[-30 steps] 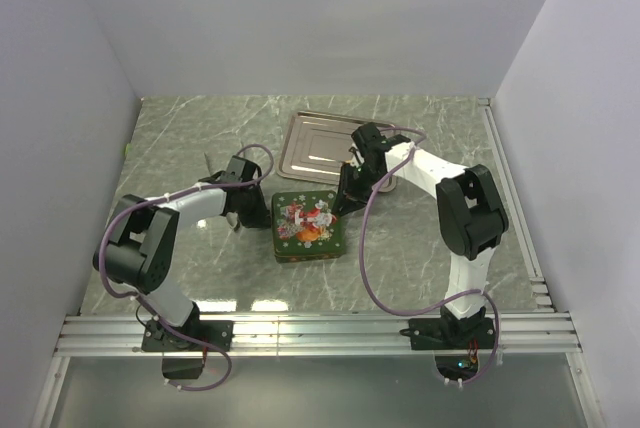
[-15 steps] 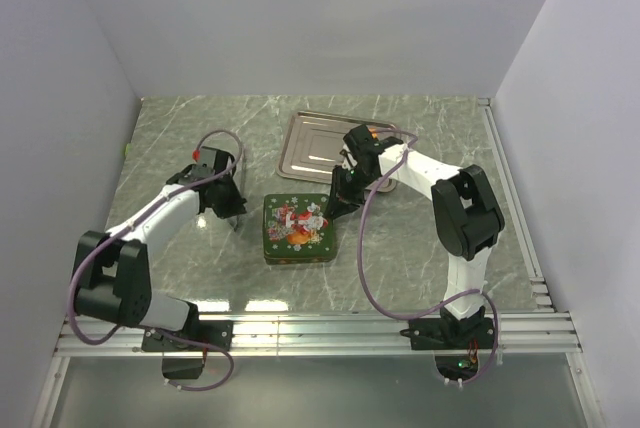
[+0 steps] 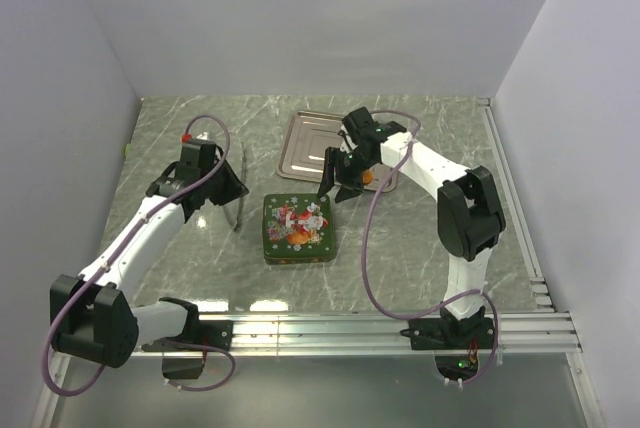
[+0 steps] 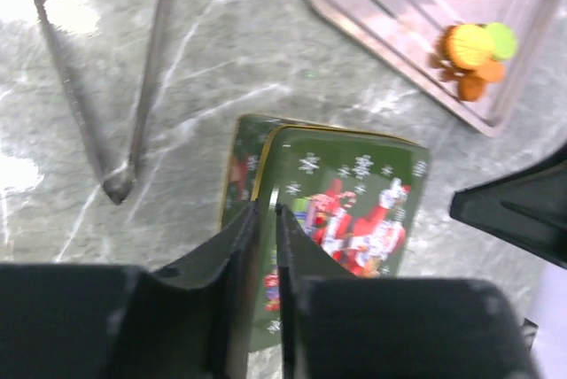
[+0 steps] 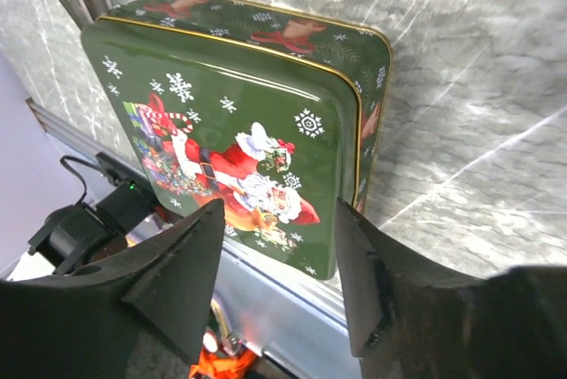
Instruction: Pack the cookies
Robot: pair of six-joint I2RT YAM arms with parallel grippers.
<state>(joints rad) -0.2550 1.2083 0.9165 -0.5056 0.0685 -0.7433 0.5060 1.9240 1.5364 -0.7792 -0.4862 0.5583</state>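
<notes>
Closed tin [image 3: 296, 228]; cookies [image 4: 469, 47] unpacked.
Empty right tool [image 5: 276, 220] gapes, tin beneath; left tool [image 4: 267, 211] near-shut, empty; grip lid [image 5: 230, 122] squarely.

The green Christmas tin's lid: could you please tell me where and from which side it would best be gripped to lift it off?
Probably the gold-edged lip of the lid, on the side nearest the open right pincer, coming down from above. It lies flat and shut, its top looks too wide to span, and that lip offers an edge to pinch.
</notes>
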